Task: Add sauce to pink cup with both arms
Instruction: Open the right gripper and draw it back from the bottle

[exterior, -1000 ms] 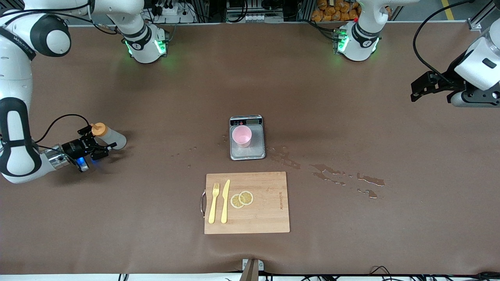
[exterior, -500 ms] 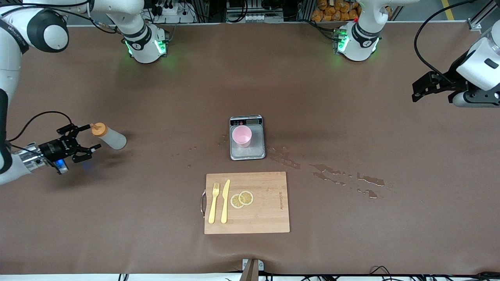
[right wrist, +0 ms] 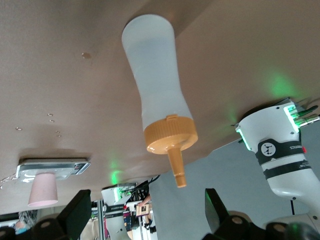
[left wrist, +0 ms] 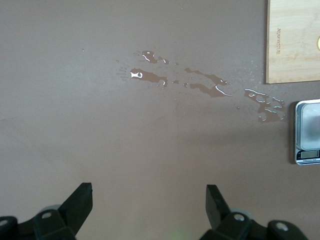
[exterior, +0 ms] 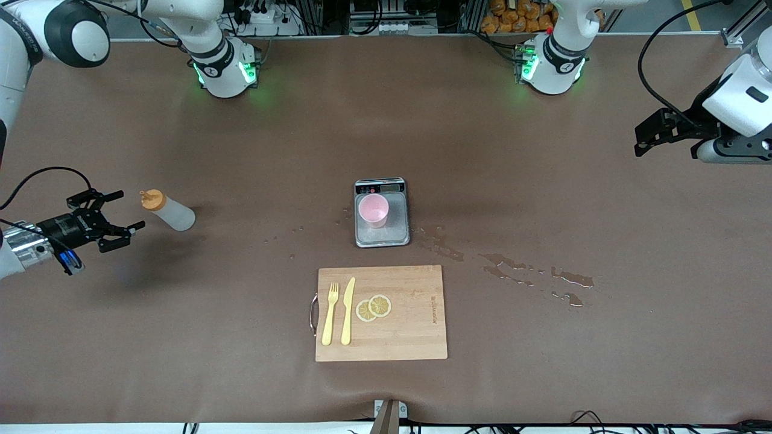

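- Front view: the sauce bottle (exterior: 170,211) stands alone on the brown counter (exterior: 543,181) at the middle left of the frame, orange cap up, touching nothing.
- The right pincer (exterior: 120,212) hangs at the left edge of the frame, just beside the bottle, its 2 fingers spread apart and empty.
- The pink cup (exterior: 373,210) sits upright on the grey kitchen scale (exterior: 382,235) at the frame's center.
- The left pincer (exterior: 644,137) waits at the upper right of the frame, over bare counter, fingers apart and holding nothing.
- A wooden cutting board (exterior: 410,325) lies in the lower center, carrying a yellow fork (exterior: 329,313), a yellow knife (exterior: 348,310) and 2 lemon slices (exterior: 373,307).
- Wet spill patches (exterior: 531,277) spread to the right of center.
- Right wrist view: the bottle (right wrist: 155,95) fills the middle, with the cup (right wrist: 44,189) and scale (right wrist: 52,167) at the lower left.
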Robot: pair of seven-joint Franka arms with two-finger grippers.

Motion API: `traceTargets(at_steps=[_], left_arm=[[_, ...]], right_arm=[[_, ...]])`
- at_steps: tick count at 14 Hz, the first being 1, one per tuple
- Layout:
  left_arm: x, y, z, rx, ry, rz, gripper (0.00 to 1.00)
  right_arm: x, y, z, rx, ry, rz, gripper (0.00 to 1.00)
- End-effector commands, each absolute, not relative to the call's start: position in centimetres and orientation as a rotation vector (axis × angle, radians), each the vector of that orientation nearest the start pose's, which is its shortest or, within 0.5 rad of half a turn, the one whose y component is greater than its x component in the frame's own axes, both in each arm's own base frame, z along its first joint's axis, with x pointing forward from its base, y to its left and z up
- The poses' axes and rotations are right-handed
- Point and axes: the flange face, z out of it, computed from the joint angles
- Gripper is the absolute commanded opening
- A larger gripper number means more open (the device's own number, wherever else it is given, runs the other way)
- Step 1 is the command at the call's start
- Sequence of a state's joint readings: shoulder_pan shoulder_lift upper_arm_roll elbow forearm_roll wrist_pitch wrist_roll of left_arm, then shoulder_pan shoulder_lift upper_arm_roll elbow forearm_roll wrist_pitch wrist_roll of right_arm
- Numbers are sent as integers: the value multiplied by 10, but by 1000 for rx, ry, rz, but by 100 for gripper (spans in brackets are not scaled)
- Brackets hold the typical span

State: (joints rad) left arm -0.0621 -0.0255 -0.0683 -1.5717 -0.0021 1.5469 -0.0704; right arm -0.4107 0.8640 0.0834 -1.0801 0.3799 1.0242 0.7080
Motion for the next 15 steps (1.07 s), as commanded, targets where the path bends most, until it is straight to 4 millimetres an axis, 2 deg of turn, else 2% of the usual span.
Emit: traceTargets(at_steps=[1, 2, 5, 8, 10, 14, 15], left_arm=[[534, -69, 644, -3147, 102, -21, 100], [534, -68, 644, -3147, 99, -21, 100], [534, -67, 644, -3147, 99, -21, 100], [535, -68, 643, -3147, 102, -18, 100], [535, -68, 643, -3146, 102, -18, 100], [535, -67, 643, -3146, 99, -18, 100], [535, -67, 642, -3146, 99, -16, 100]], right_arm=[[637, -173, 322, -2303, 1232, 1287, 100], [642, -164, 332, -2342, 1225, 1262, 100], [656, -117, 381, -2511, 1187, 1134, 100], [663, -101, 432, -2578, 1181, 931, 100], [659, -87, 467, -2642, 1172, 842, 100], [655, -37, 497, -2770, 1008, 774, 100], [651, -36, 513, -2799, 1005, 729, 100]])
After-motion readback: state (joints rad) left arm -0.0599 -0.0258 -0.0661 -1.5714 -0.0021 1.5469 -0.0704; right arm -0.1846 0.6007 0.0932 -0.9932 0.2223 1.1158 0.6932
